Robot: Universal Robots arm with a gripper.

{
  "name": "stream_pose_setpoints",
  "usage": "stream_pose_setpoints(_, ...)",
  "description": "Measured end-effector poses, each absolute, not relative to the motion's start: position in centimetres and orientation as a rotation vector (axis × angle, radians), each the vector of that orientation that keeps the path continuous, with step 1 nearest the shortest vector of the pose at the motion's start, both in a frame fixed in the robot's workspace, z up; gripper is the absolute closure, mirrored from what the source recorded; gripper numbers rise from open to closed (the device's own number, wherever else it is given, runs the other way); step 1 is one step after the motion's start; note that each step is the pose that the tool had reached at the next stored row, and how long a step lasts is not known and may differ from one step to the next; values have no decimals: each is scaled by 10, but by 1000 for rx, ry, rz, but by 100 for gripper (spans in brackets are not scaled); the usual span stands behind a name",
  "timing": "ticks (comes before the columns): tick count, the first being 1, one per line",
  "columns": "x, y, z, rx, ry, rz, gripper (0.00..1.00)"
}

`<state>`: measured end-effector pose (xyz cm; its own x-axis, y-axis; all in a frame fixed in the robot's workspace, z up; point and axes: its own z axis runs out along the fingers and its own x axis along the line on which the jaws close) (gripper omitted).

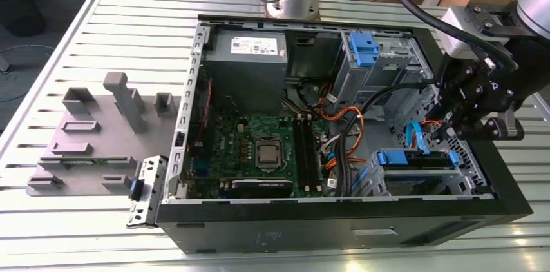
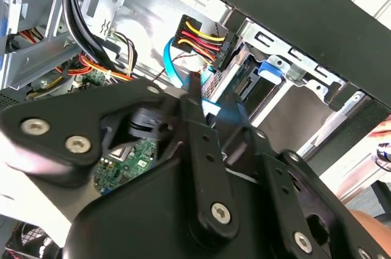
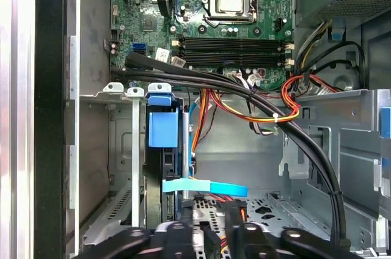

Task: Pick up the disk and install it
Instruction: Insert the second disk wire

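Blue-railed, the disk (image 3: 164,143) already sits edge-on in its bay (image 3: 122,167) left of centre in the first wrist view, its tab showing at the exterior view's lower right. My gripper (image 1: 481,124) hangs just beside it, over the case (image 1: 344,220); I cannot tell its state. Installation looks nearly finished.

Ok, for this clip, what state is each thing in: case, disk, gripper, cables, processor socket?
Computer case: lying on its side, side panel off, inside exposed.
Disk: seated in the lower drive bay, blue tab outward.
Gripper: above the case's edge beside the bay, holding nothing I can see.
Light blue cable: loose, crossing in front of the disk.
Processor socket: uncovered, no cooler on it.
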<state>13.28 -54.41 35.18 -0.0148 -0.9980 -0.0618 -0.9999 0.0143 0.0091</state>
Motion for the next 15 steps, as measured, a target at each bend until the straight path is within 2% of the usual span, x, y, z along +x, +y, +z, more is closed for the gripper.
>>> stream_pose_setpoints(1,133,-544,352,-2178,2210,77,64)
stream_pose_setpoints(2,133,-544,352,-2178,2210,77,64)
stream_pose_setpoints(3,133,-544,352,-2178,2210,77,58)
stream_pose_setpoints(15,144,-543,350,-2178,2210,77,58)
